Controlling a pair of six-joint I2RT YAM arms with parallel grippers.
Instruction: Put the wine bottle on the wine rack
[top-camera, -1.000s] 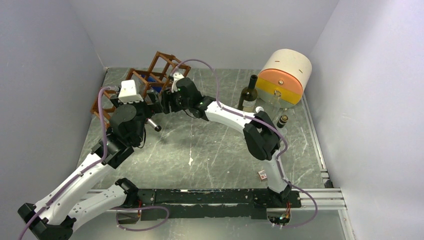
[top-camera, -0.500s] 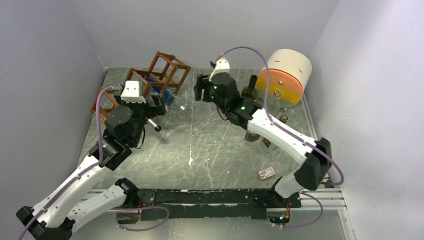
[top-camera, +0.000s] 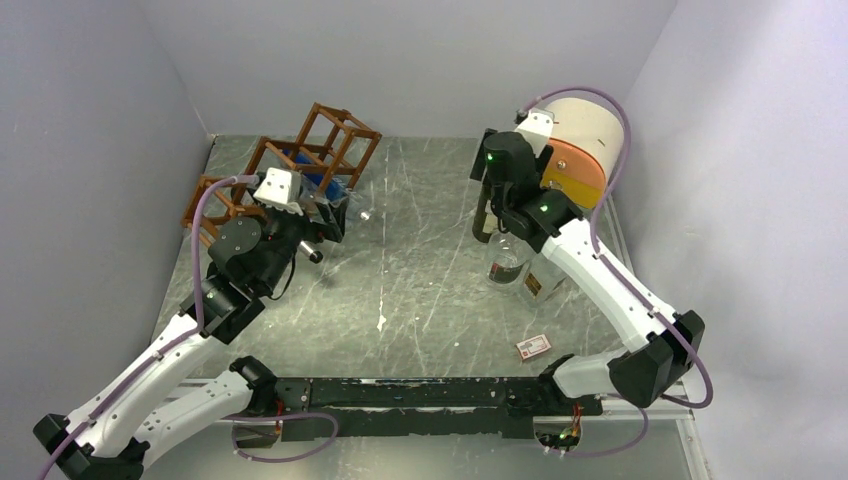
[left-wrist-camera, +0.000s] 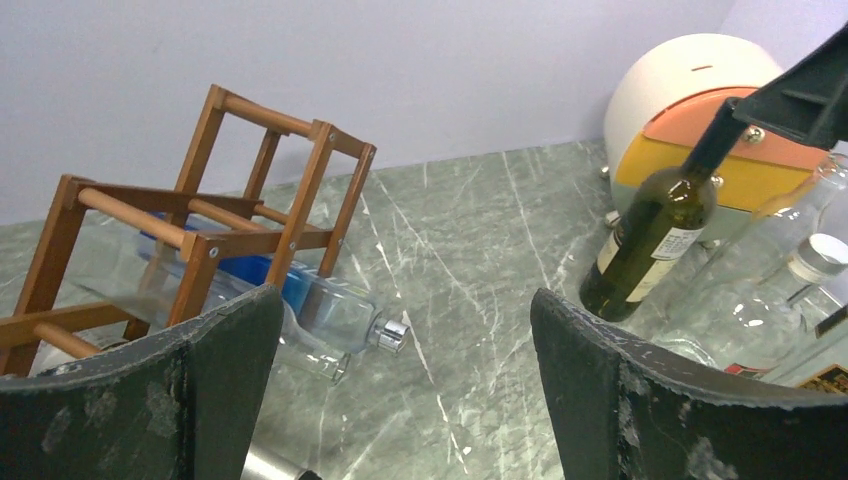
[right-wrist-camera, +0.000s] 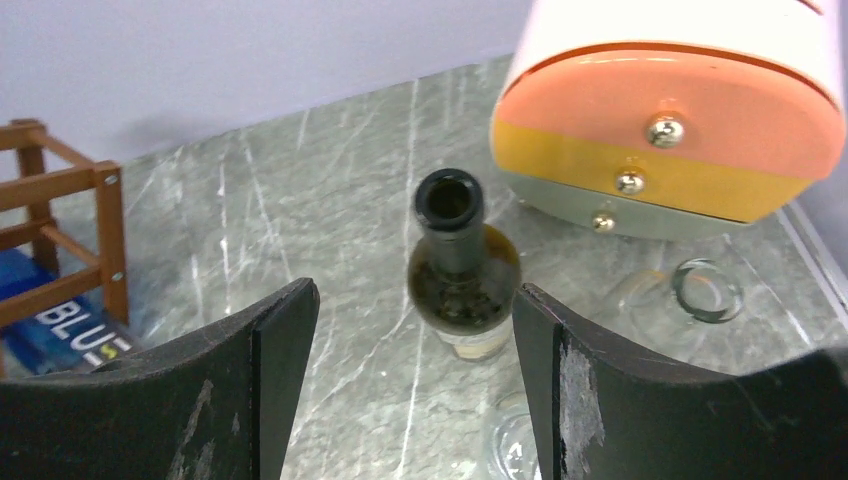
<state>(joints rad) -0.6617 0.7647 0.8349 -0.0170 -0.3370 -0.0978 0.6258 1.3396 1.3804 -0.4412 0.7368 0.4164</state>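
Dark wine bottle (right-wrist-camera: 462, 275) upright beneath right gripper (right-wrist-camera: 412, 290)

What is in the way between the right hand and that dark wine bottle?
Nothing visible. The open right hand hangs right over the wine bottle's uncorked mouth with a free gap. The clear bottles stand beside it, not between.
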